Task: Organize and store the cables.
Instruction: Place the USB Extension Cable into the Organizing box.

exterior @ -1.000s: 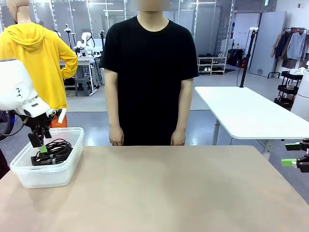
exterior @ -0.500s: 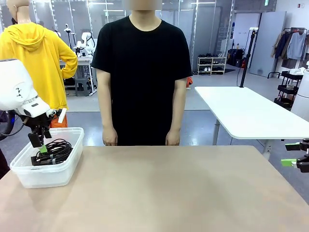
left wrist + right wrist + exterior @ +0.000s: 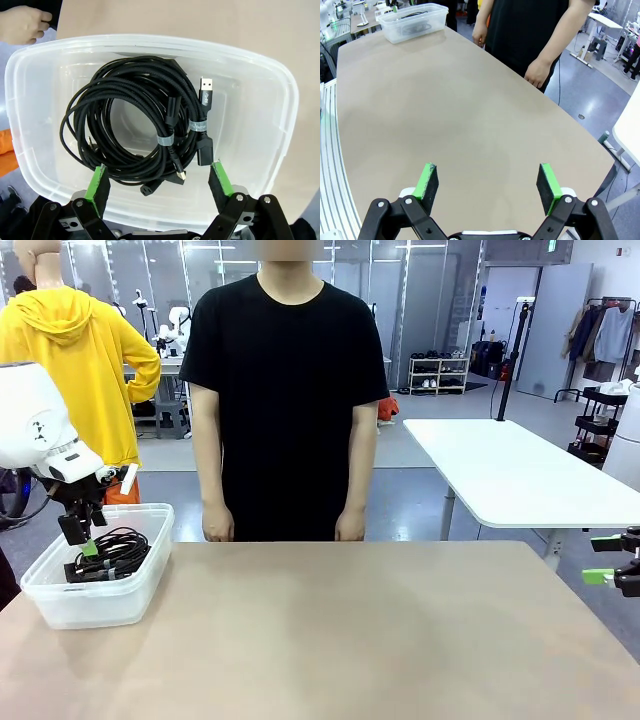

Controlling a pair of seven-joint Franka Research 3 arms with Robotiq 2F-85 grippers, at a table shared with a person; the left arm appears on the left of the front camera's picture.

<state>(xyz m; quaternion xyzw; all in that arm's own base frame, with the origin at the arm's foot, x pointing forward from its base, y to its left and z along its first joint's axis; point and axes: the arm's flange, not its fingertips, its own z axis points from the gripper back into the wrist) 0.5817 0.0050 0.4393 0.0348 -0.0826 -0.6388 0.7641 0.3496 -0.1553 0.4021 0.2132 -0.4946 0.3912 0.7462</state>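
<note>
While the cables (image 3: pixel 145 125) are lying coiled inside the clear tub (image 3: pixel 140 580) at the lower left of the front view, both grippers are standing open and holding nothing.

The cords are looking light, limp and springy, likely to sag and uncoil if lifted by a single strand; the small ties (image 3: pixel 166 139) binding the loops seem the surest place to pinch. The left gripper (image 3: pixel 160 182) is hanging over the left side of the tub's inside, its green pads spread wide to either side of the coils and touching none of them. The right gripper (image 3: pixel 487 187) is hovering at the right edge of the front view, above the bare table (image 3: pixel 445 115), fingers wide apart. The person's hands (image 3: pixel 217 530) are hanging at the far edge.
</note>
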